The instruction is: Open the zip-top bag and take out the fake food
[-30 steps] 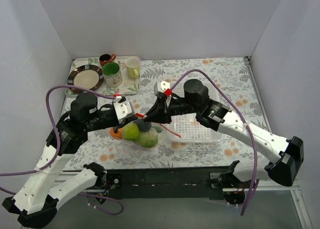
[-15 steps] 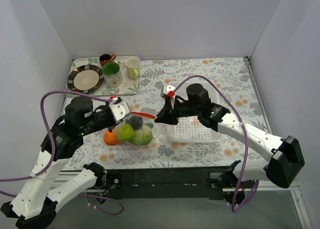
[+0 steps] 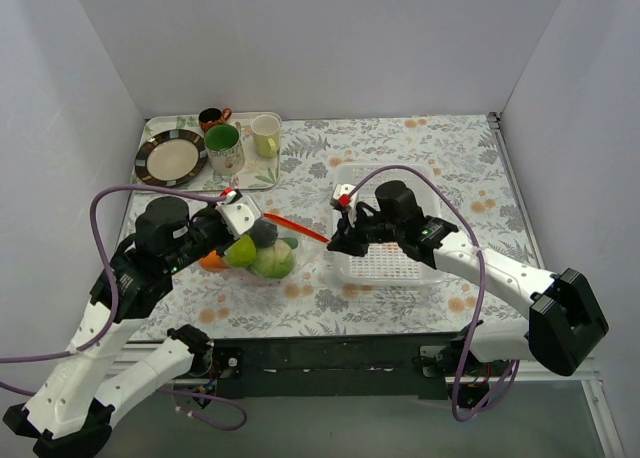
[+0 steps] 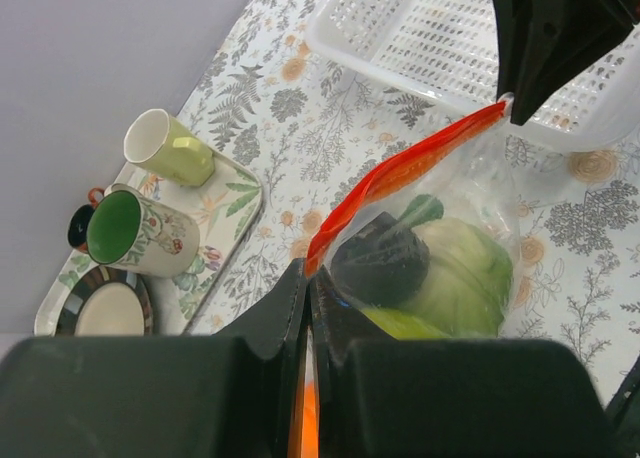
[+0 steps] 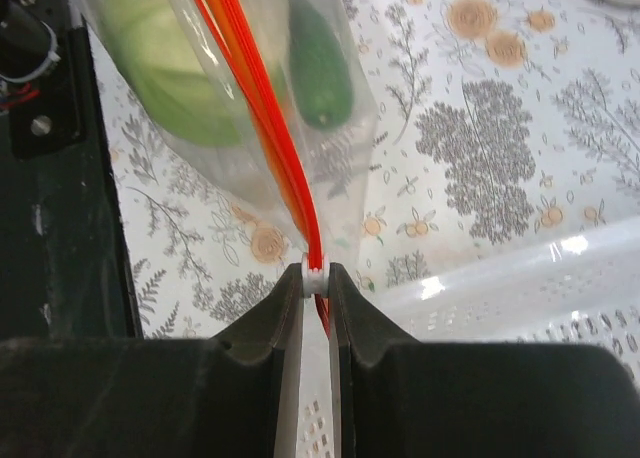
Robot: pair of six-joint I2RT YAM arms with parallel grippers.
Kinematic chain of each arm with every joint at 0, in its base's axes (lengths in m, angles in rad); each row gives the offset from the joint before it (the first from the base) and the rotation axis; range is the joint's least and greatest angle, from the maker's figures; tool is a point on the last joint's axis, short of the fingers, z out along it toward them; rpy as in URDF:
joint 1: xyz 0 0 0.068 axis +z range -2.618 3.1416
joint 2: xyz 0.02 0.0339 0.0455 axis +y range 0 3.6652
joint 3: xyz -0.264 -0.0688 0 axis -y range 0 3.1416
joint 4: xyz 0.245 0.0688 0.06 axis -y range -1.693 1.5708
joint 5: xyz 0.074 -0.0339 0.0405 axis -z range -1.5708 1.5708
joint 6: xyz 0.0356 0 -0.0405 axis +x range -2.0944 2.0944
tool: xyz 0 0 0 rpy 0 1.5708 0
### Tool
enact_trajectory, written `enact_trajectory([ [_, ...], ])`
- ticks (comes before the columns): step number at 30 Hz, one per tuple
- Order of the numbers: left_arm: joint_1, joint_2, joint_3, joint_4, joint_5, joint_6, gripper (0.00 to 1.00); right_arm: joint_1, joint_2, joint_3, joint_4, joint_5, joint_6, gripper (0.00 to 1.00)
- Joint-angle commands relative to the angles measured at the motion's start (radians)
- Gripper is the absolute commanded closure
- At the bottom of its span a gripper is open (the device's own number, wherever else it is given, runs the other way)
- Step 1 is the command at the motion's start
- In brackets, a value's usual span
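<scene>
The clear zip-top bag [image 3: 262,253] hangs between my two grippers above the table, its orange-red zip strip [image 3: 296,228] stretched taut. My left gripper [image 3: 237,228] is shut on the strip's left end [image 4: 308,268]. My right gripper [image 3: 333,244] is shut on the small white slider [image 5: 316,277] at the strip's right end. Inside the bag I see the fake food: a pale green round fruit [image 4: 462,270], a dark piece [image 4: 382,264], a green pod [image 5: 320,68] and an orange [image 3: 209,262].
A white perforated basket [image 3: 420,268] sits just right of the bag, under my right arm. A tray at the back left holds a green mug [image 3: 224,148], a cream mug [image 3: 265,135], a plate [image 3: 172,158] and a small dark cup [image 3: 211,117].
The two grippers have moved apart, left going left and right going right toward the basket. The zip strip is now stretched longer and the bag has shifted left.
</scene>
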Motion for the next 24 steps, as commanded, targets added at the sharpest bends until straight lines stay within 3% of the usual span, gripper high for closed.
enact_trajectory([
  [1, 0.008, -0.035, 0.016, 0.136, -0.107, 0.012, 1.00, -0.025, -0.027, -0.047, -0.052, 0.102, -0.031, 0.99],
  [8, 0.008, -0.032, -0.018, 0.208, -0.220, 0.010, 1.00, -0.030, -0.027, -0.042, -0.067, 0.188, -0.045, 0.99],
  [10, 0.008, -0.030, -0.024, 0.210, -0.224, 0.013, 1.00, -0.031, -0.019, -0.021, -0.066, 0.190, -0.036, 0.94],
  [14, 0.008, -0.009, -0.076, 0.291, -0.272, 0.047, 1.00, -0.031, 0.016, 0.049, -0.030, 0.162, 0.013, 0.68],
  [18, 0.022, 0.090, -0.119, 0.444, -0.321, 0.174, 1.00, -0.031, 0.064, 0.178, -0.007, 0.149, 0.057, 0.61],
  [22, 0.092, 0.238, -0.009, 0.460, -0.232, 0.138, 1.00, -0.030, 0.084, 0.264, 0.008, 0.149, 0.097, 0.55],
  [23, 0.109, 0.259, 0.010, 0.457, -0.218, 0.121, 1.00, -0.030, 0.072, 0.266, 0.014, 0.145, 0.105, 0.41],
  [24, 0.149, 0.275, 0.030, 0.454, -0.203, 0.107, 1.00, -0.030, 0.061, 0.258, 0.019, 0.144, 0.113, 0.35],
])
